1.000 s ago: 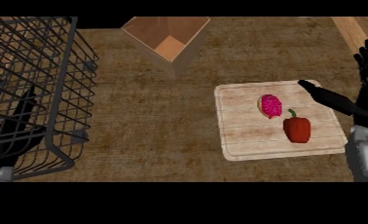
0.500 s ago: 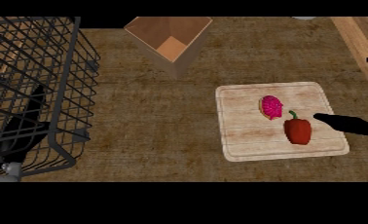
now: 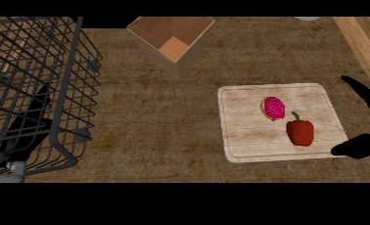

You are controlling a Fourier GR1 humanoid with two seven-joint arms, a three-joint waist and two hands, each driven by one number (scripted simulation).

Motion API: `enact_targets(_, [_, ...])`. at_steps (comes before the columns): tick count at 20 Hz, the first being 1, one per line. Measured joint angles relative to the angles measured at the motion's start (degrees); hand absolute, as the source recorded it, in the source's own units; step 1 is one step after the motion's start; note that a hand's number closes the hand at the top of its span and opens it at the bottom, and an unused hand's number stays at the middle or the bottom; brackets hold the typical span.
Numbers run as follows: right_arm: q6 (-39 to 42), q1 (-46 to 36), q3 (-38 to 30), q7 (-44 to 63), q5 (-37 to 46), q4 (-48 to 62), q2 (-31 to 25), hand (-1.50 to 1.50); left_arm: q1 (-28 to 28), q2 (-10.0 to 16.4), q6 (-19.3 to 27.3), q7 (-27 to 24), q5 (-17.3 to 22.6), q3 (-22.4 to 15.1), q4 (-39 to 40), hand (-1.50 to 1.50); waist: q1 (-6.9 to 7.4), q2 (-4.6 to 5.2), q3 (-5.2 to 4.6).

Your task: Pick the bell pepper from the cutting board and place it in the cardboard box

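So, the bell pepper [image 3: 300, 132] is found on the cutting board [image 3: 245, 141], toward the board's lower right corner. It's red, with the green stem pointed at the board's far edge, and it isn't being touched by anything. A pink sprinkled donut [image 3: 274, 108] is laid just beside it, up and to the left, nearer the middle of the board. A small gap is left between the two.

The right hand [image 3: 353, 147] is only partly seen at the counter's [image 3: 159, 121] right edge. One black chunk of it is laid over the board's lower right corner, close to the pepper but apart from it. A single finger [image 3: 354, 86] is poked in higher up, just off the board's right edge. The fingers are spread wide and nothing is held between them, so the hand can be called open.

The cardboard box [image 3: 155, 31] is parked at the counter's far edge, well apart from the board, up and to the left of it. Its top is open and its floor can be seen from above.

The counter's left edge is taken up by a black wire basket [image 3: 65, 97]. The left hand [image 3: 29, 131] is glimpsed through the wires as a dark shape near the counter's lower left corner, with a bit of grey forearm below it. Whether that hand is open or closed can't be told from here.

A strip of paler wood [image 3: 354, 38] is seen at the counter's far right corner.
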Motion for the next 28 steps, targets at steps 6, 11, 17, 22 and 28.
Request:
enact_targets(6, [5.18, -1.11, 4.37, 13.06, 0.28, -5.86, 2.31, -1.5, -0.14, -1.26, 0.1, 1.19, -1.24, 0.18, -0.95, 0.0, 0.21, 0.15, 0.05])
enact_targets(11, [5.41, -0.92, 5.88, 18.3, 2.47, -7.18, 4.57, -1.5, 0.03, -2.25, 0.44, 1.9, -2.74, 0.29, -2.29, 0.0, 0.23, 0.29, 0.0])
enact_targets(17, [5.94, -1.21, 7.82, 22.91, 5.41, -7.36, 7.04, -1.5, -0.2, -3.31, 0.6, 3.21, -4.4, 0.69, -2.44, 0.0, 0.32, 0.33, 0.06])
enact_targets(22, [6.57, -0.71, 7.62, 23.27, 6.48, -6.67, 7.87, -1.5, 0.01, -3.89, -0.52, 2.91, -4.26, 1.61, -2.96, 0.0, 0.27, 0.44, -0.06])
enact_targets(28, [5.73, -0.43, 7.82, 21.67, 8.72, -4.84, 9.54, -1.5, 0.08, -4.61, -0.73, 3.13, -5.39, 2.49, -3.36, 0.0, 0.28, 0.51, -0.13])
